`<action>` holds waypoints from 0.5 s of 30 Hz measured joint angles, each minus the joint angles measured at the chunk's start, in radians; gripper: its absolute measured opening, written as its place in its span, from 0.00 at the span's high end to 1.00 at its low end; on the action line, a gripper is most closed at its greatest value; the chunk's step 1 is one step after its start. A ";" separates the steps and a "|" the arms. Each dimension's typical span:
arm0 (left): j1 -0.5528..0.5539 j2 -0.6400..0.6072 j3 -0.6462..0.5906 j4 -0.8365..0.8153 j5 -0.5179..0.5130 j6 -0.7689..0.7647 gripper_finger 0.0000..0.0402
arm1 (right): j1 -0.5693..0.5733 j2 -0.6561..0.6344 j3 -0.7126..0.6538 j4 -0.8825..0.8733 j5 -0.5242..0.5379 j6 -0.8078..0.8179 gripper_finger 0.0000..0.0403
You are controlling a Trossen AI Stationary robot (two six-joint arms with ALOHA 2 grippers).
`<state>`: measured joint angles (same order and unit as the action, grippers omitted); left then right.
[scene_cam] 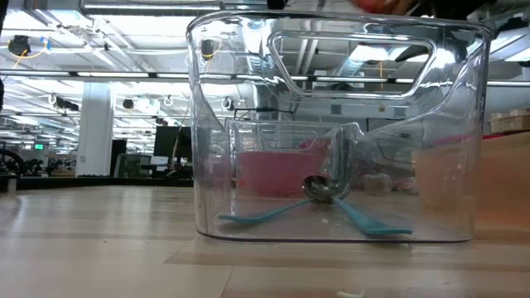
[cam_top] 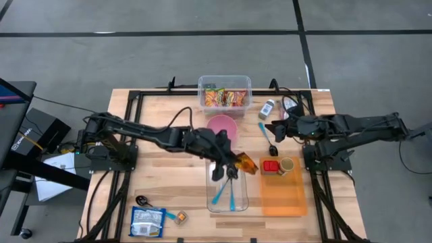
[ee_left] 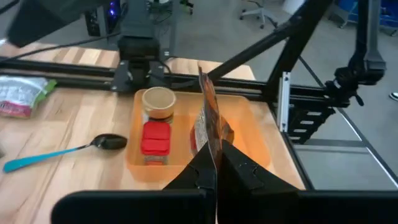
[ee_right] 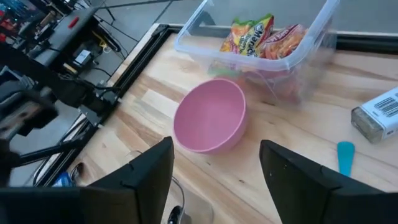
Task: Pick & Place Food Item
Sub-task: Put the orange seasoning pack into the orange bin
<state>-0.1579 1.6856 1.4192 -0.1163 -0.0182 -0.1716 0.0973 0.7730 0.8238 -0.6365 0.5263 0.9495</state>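
High view shows the left gripper (cam_top: 233,164) pinching an orange snack packet (cam_top: 247,163) near the tabletop's middle, beside the orange tray (cam_top: 283,197); the right gripper (cam_top: 273,129) waits open.

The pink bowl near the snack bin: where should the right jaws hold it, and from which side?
Grip the pink bowl by its thin rim, coming from above: it sits upright and open-mouthed, too wide to span. The right gripper, open, faces its nearest edge; the snack bin crowds the far side.
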 joint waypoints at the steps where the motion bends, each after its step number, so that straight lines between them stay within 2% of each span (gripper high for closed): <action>1: -0.005 0.000 0.007 -0.002 -0.008 0.001 1.00 | -0.004 -0.005 0.000 0.001 0.000 -0.006 0.43; 5: -0.005 0.038 0.079 0.002 -0.020 -0.012 1.00 | -0.016 -0.022 0.000 0.004 -0.001 -0.029 0.43; 8: -0.008 0.113 0.172 -0.002 -0.015 -0.016 1.00 | -0.017 -0.031 0.000 0.026 -0.002 -0.042 0.43; 15: -0.044 0.308 0.479 -0.199 0.003 0.038 1.00 | -0.017 -0.124 0.000 0.074 -0.004 -0.073 0.43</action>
<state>-0.2024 1.9932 1.8986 -0.3153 -0.0153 -0.1341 0.0799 0.6495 0.8238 -0.5625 0.5224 0.8770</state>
